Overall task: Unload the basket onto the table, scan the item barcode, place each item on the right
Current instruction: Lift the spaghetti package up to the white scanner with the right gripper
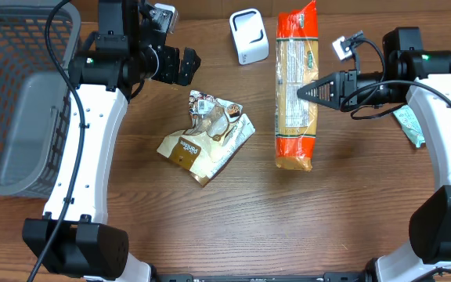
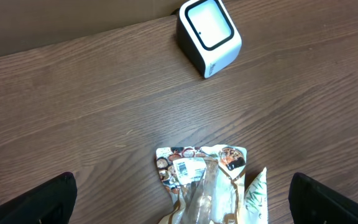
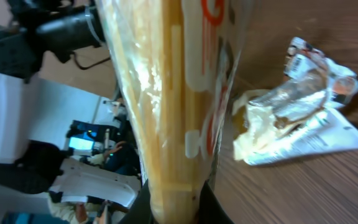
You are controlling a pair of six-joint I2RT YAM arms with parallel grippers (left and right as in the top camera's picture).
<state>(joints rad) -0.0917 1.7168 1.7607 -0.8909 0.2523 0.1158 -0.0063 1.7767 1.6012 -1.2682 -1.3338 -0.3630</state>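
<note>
A long orange packet of pasta [image 1: 296, 86] hangs above the table right of centre, and my right gripper [image 1: 310, 92] is shut on its right edge. In the right wrist view the packet [image 3: 173, 93] fills the middle, pinched between the dark fingers [image 3: 213, 202] at the bottom. The white barcode scanner [image 1: 248, 36] stands at the back, left of the packet's top end; it also shows in the left wrist view [image 2: 208, 36]. My left gripper [image 1: 180, 66] is open and empty, hovering just behind a crumpled brown-and-white snack bag [image 1: 207, 135], whose top end [image 2: 204, 180] lies well below the spread fingers.
A grey mesh basket [image 1: 18, 102] fills the left edge of the table. A small green-and-white packet [image 1: 410, 125] lies at the right, partly under my right arm.
</note>
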